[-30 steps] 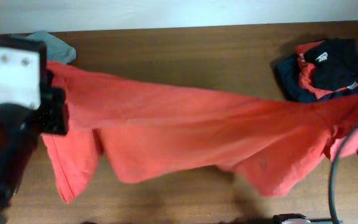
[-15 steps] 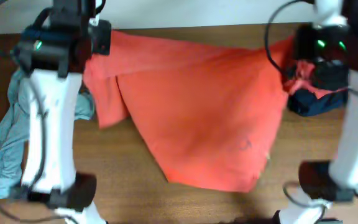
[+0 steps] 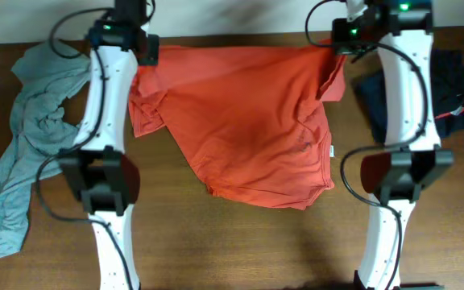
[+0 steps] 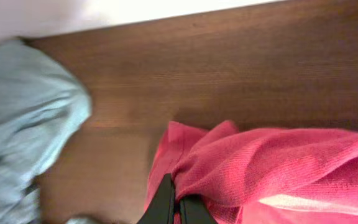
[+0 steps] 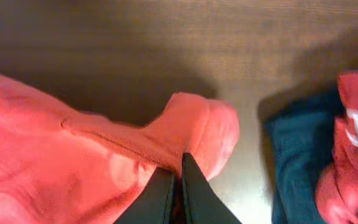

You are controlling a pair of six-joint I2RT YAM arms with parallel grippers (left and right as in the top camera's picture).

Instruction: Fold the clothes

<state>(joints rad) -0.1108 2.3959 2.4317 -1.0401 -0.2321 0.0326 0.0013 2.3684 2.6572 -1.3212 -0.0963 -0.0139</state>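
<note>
Left gripper [image 3: 145, 53], seen from overhead, is up at the far edge of the table [image 3: 216, 242]. It's pinched shut on one top corner of the orange-red T-shirt [image 3: 248, 121]. The right gripper [image 3: 338, 42] has the other top corner clamped the same way. The T-shirt spreads out between them toward the near side, wrinkled, with its lower edge narrowing unevenly. A pale grey-blue shirt [image 3: 31, 121] lies crumpled just left of the left arm. A navy, red and black pile [image 3: 457, 93] sits right of the right arm.

Left wrist view: the two black fingers [image 4: 163, 202] are pressed together with a fold of orange-red fabric caught between them. The grey-blue shirt is off to one side on the wood.

Right wrist view: same deal, fingers [image 5: 158, 198] closed on a bunched bit of the T-shirt. A navy garment [image 5: 297, 162] and a red garment [image 5: 353, 155] sit close beside it.
</note>
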